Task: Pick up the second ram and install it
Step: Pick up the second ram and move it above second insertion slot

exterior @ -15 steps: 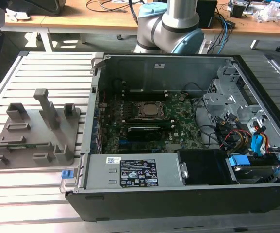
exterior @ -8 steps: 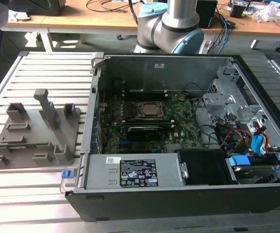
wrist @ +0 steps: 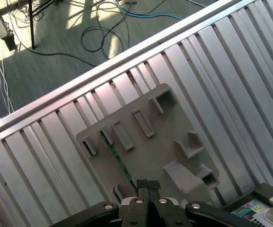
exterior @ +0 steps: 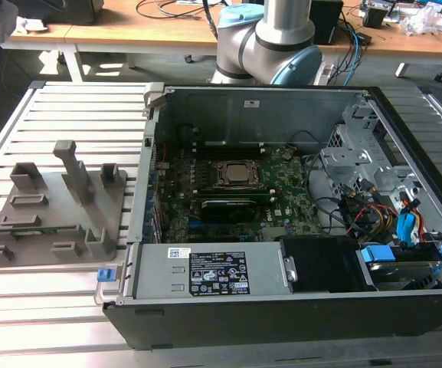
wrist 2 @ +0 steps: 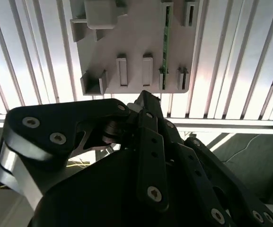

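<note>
The second ram is a thin green stick standing on edge in a slot of the grey holder tray. It also appears as a green strip in the second wrist view and in the exterior view, near the tray's front. My gripper hangs well above the tray, with its fingers shut together on nothing. Its tips sit over the tray edge close to one end of the ram. In the second wrist view the black gripper body hides the table below the tray.
The open computer case lies at the exterior view's right of the tray. Inside it are the green motherboard, the CPU socket, a power supply and coloured cables. Both rest on a slatted metal table.
</note>
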You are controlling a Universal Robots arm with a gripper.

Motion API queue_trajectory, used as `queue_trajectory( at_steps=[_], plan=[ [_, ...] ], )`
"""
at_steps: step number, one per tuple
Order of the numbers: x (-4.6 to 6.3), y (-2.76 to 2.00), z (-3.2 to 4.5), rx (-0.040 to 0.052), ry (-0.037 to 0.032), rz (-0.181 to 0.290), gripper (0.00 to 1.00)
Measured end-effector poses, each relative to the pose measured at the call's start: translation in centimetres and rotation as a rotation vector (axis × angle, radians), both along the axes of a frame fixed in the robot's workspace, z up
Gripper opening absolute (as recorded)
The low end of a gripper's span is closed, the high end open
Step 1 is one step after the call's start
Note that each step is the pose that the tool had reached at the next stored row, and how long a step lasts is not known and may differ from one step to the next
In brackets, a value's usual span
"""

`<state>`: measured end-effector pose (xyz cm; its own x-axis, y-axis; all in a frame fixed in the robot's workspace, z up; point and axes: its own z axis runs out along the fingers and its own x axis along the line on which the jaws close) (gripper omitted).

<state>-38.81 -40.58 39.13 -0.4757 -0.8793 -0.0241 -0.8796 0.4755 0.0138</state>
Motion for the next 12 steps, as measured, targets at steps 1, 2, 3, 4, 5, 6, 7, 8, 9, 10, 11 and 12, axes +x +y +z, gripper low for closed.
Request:
queue_trajectory(
  at_steps=[1,2,3,4,5,6,7,8,9,10,11,12],
  plan=[
    [0.0,0.0,0.0,0.0,0.0,0.017,0.11],
    [0.0,0.0,0.0,-0.0001,0.0,0.027,0.11],
    [0.0,0.0,0.0,-0.0001,0.0,0.049,0.11],
    [0.0,0.0,0.0,0.0,0.0,0.074,0.11],
    [0.0,0.0,0.0,0.0,0.0,0.081,0.11],
    [0.0,0.0,0.0,0.0,0.0,0.103,0.11],
    [0.0,0.0,0.0,-0.0001,0.0,0.136,0.11],
    [0.0,0.0,0.0,0.0,0.0,0.156,0.11],
    [0.0,0.0,0.0,0.0,0.0,0.176,0.11],
    [0.0,0.0,0.0,0.0,0.0,0.193,0.11],
    [0.0,0.0,0.0,0.0,0.0,0.21,0.11],
    [0.0,0.0,0.0,-0.0001,0.0,0.227,0.11]
  ],
)
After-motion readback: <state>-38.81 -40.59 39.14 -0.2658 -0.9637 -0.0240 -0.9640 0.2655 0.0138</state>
